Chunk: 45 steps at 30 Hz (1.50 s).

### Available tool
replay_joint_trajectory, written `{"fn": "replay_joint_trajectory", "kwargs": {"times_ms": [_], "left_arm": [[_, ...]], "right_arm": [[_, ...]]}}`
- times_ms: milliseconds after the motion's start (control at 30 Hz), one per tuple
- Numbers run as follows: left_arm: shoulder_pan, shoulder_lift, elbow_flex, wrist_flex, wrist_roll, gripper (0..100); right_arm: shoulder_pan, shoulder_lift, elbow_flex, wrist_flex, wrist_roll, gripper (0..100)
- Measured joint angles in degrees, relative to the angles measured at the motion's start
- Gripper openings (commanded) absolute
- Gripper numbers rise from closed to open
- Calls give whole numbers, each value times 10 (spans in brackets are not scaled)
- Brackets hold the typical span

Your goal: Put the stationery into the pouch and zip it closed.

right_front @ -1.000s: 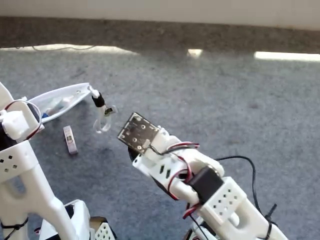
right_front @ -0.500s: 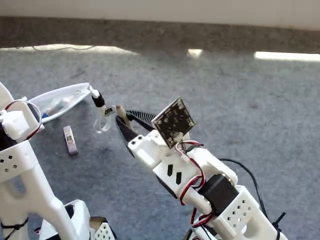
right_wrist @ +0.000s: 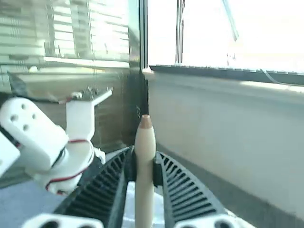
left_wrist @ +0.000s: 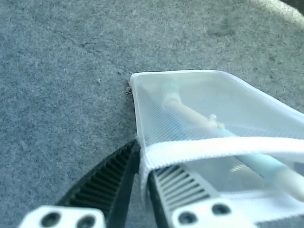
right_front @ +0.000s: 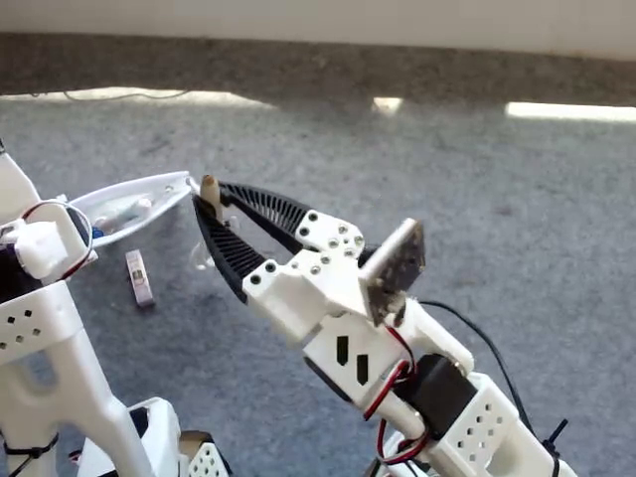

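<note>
While the right pincer (right_front: 209, 198) clamps the pen (right_wrist: 144, 156), the pouch (right_front: 129, 205) lies beside.

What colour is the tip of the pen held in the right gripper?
Brown tip on the cream pen; the right wrist view shows it best.

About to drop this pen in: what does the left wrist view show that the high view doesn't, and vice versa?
Left wrist view only: the left end effector clamped on the edge band of the pouch, and a pale blue pen plainly visible inside it. High view only: the right end effector holding a brown-tipped pen near one end of the pouch, and a small white item on the table beside it. Both: the white mesh pouch, its contents indistinct from above, and the grey table.
</note>
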Motion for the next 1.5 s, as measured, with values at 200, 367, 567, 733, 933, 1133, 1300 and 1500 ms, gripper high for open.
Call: {"fn": "replay_joint_trajectory", "kwargs": {"times_ms": [200,367,567,733,933,1133,1300,1500], "left_arm": [[24,0,0,0,-16,8],[25,0,0,0,-16,8],[25,0,0,0,-16,8],[25,0,0,0,-16,8],[25,-1,8,-4,-16,8],[25,-1,8,-4,-16,7],[25,-1,8,-4,-16,7],[17,-1,9,-4,-16,7]], "right_arm": [[-4,0,0,-179,0,5],[-25,56,0,-265,0,5],[-26,160,0,-356,0,5],[-26,246,0,-447,0,5],[-26,329,0,-497,0,5],[-40,368,0,-505,0,5],[-52,399,8,-505,0,5],[-52,466,8,-505,54,5]]}}
